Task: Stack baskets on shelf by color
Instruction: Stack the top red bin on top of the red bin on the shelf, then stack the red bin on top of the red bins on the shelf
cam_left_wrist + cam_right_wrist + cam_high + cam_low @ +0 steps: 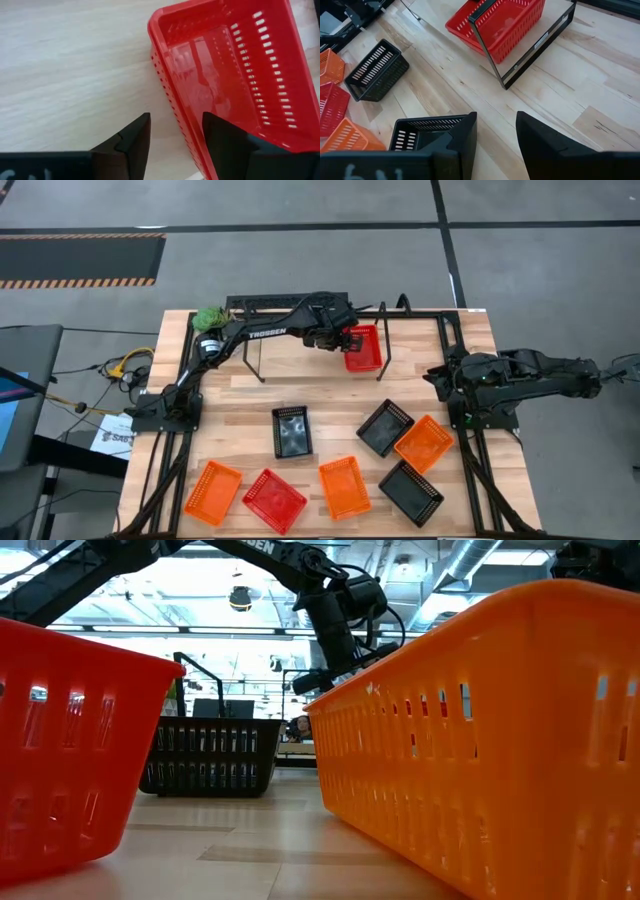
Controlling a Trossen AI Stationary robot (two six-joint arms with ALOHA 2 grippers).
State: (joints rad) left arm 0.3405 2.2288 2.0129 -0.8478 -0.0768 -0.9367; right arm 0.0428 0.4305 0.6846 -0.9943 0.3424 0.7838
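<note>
A red basket (364, 350) (235, 75) sits on the light wooden board (65, 65) of the black wire shelf (270, 301) at the table's far edge. My left gripper (338, 338) (175, 122) is open just above the basket's long wall: one finger is over the board, the other over the basket's inside. Neither visibly touches it. Three black baskets (292, 430) (385, 427) (411, 492), three orange ones (423, 443) (344, 486) (213, 492) and a red one (274, 500) lie on the table's near half. My right gripper (445, 375) (495, 120) waits open at the right side.
The shelf's thin black leg and foot bar (535, 45) stand to the right of the red basket (500, 22). A green plant in a pot (208, 317) stands at the shelf's left end. The strip of table between the shelf and the loose baskets is bare wood (330, 390).
</note>
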